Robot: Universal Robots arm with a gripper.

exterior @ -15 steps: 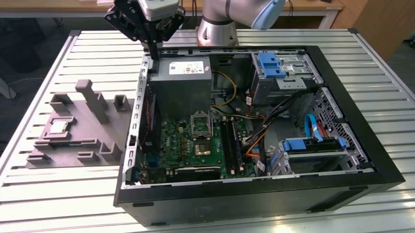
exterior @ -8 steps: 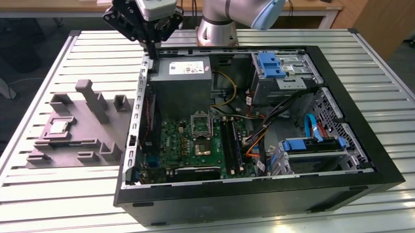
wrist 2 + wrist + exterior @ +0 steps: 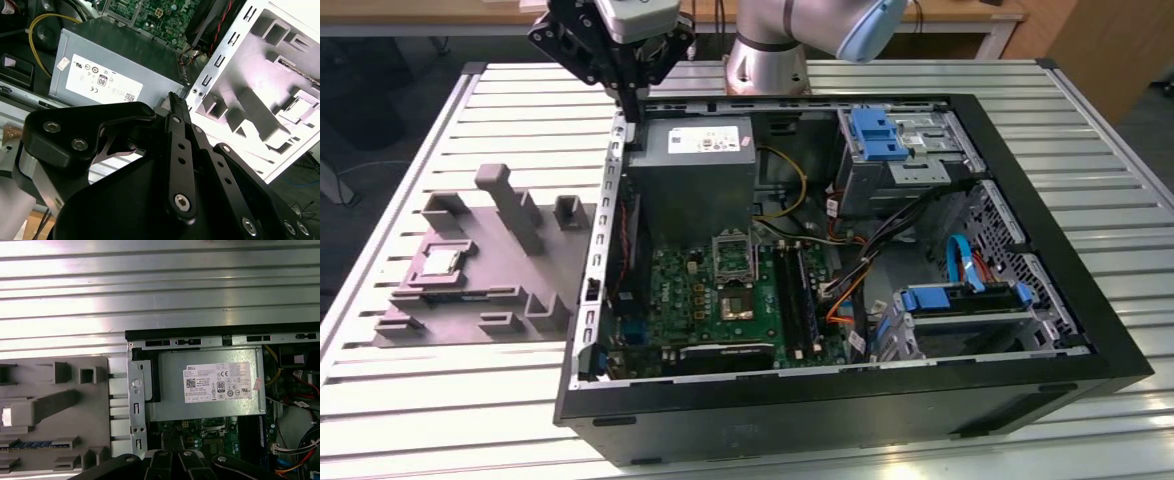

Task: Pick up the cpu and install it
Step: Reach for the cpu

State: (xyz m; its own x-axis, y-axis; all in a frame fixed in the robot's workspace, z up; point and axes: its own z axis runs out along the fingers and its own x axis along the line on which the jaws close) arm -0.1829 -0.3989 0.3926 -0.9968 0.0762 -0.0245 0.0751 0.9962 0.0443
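One cpu (image 3: 440, 262) sat in one tray (image 3: 467, 318) (exterior view's left tabletop edge); one gripper (image 3: 631, 112), fingers (image 3: 175, 125) narrow and empty, hung over one case (image 3: 854, 410).

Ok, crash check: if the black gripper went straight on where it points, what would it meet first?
Probably the silver metal side wall of the black computer case, beside the grey power supply box; depth below the gripper is unclear.
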